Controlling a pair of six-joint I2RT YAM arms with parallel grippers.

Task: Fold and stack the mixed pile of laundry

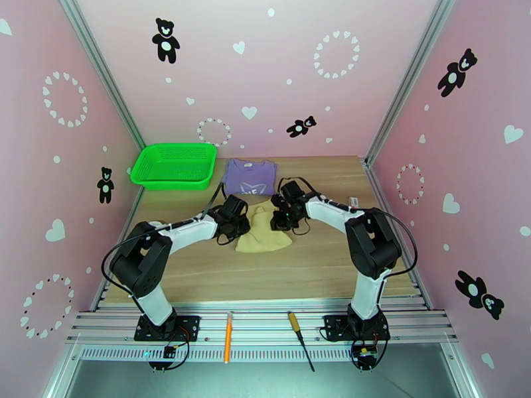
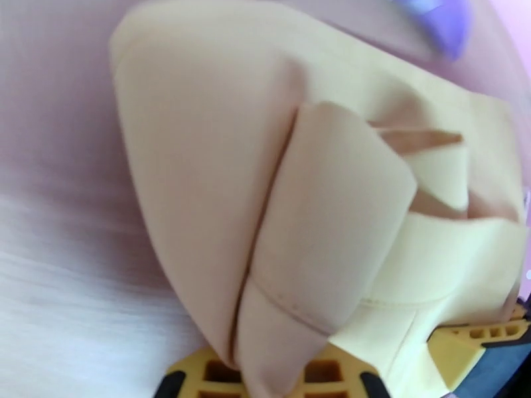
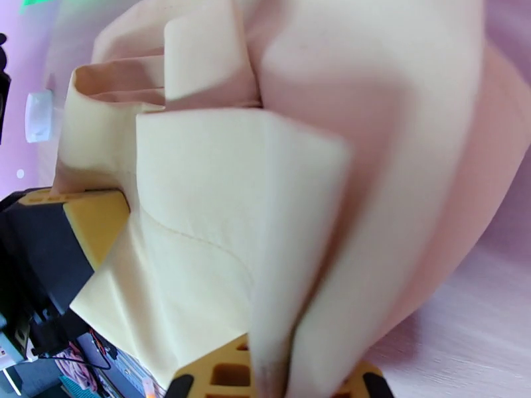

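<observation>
A small tan garment (image 1: 263, 235) lies bunched at the middle of the table, its upper end lifted between the two arms. My left gripper (image 1: 241, 220) is shut on its left upper corner and my right gripper (image 1: 279, 217) is shut on the right one. In the left wrist view the tan cloth (image 2: 265, 194) rises in folds out of my left gripper (image 2: 265, 381), whose yellow fingers (image 2: 212, 376) pinch it. In the right wrist view, tan folds (image 3: 265, 194) run into my right gripper (image 3: 279, 381). The lavender shirt (image 1: 249, 177) lies flat just behind.
A green mesh basket (image 1: 176, 166) stands at the back left of the table. An orange tool (image 1: 227, 336) and a screwdriver (image 1: 299, 341) lie on the metal rail between the arm bases. A small white object (image 1: 354, 202) sits near the right arm.
</observation>
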